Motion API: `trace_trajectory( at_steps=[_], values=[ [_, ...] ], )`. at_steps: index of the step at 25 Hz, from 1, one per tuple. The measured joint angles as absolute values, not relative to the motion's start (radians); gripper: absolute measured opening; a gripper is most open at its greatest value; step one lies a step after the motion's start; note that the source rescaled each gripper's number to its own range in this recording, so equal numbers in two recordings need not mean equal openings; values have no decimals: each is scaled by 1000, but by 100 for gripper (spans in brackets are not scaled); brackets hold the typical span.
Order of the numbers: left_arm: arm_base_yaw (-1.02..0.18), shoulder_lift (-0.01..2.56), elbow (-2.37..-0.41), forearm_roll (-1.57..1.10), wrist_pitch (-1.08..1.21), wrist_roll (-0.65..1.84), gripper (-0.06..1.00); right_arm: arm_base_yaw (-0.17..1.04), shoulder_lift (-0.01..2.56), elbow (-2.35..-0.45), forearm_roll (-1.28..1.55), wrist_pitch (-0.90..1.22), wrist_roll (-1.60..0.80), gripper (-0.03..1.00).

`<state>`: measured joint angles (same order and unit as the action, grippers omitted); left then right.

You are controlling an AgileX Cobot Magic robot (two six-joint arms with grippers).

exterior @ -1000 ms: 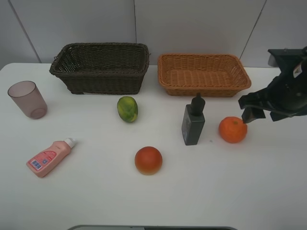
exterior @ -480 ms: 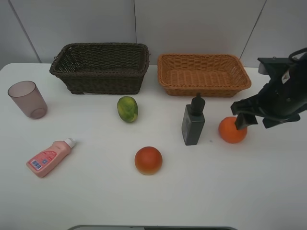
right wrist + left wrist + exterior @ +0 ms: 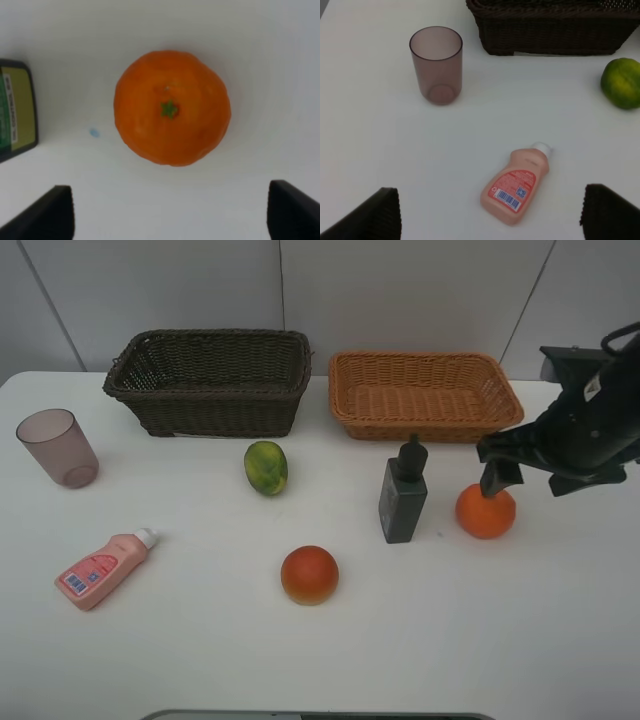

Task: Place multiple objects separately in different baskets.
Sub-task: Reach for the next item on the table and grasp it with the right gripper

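The exterior high view covers the full white table (image 3: 200, 660): the dark brown basket (image 3: 215, 405) and the light orange-tan basket (image 3: 425, 422) stand side by side at the far edge. The mauve cup (image 3: 57, 448) stands upright at far left and the pink bottle (image 3: 100, 570) lies on its side nearer the front. The green-yellow fruit (image 3: 265, 467) is just in front of the dark basket, and the red-orange fruit (image 3: 309, 574) sits in the middle of the table. Only the right gripper (image 3: 497, 472) appears in this view. The left gripper (image 3: 490, 225) shows in the left wrist view alone, jaws spread wide and holding nothing. It hangs above the pink bottle (image 3: 517, 187), with the cup (image 3: 436, 65), the green-yellow fruit (image 3: 621, 82) and the wall of the dark brown basket (image 3: 550, 37) beyond. The right wrist view supplies what the high view cannot: the right gripper (image 3: 175, 215) has its fingertips (image 3: 292, 212) wide apart, clear of any object. The tangerine (image 3: 172, 107) rests on the table, stem up, ahead of the open jaws and roughly centred between them, untouched. The dark grey pump bottle (image 3: 17, 110) stands just beside it. In the high view the tangerine (image 3: 486, 512) lies directly under the gripper tips, in front of the light basket, with the pump bottle (image 3: 403, 502) upright to its left.
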<state>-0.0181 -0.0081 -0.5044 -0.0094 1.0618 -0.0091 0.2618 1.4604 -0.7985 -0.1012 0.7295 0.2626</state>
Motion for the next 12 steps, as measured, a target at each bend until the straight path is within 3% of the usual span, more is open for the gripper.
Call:
trace_trajectory(
  at_steps=[12],
  values=[
    [-18, -8, -504, -9, 1062, -9, 92, 261, 1609, -874, -102, 680, 329, 78]
  ],
)
